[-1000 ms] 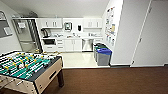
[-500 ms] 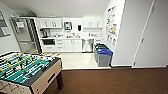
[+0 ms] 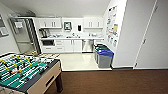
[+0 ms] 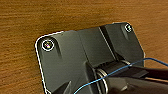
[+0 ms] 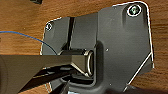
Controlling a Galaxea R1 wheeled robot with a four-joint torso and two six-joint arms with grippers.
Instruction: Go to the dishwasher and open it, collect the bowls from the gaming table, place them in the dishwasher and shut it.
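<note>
The dishwasher is the steel-fronted unit under the white counter at the far end of the kitchen, and its door is shut. It stands well ahead of me, past a pale tiled floor. The bowls are out of view and the gaming table is at the lower left. In both wrist views the arms hang over brown wood-grain floor, with nothing held in sight.
A green table-football table stands close at the lower left. Grey bins with blue and green lids stand right of the dishwasher against a white wall. A steel fridge stands at the left. Brown floor stretches ahead.
The whole head view has shifted slightly, so the camera has moved a little. Nothing in the room has moved.
</note>
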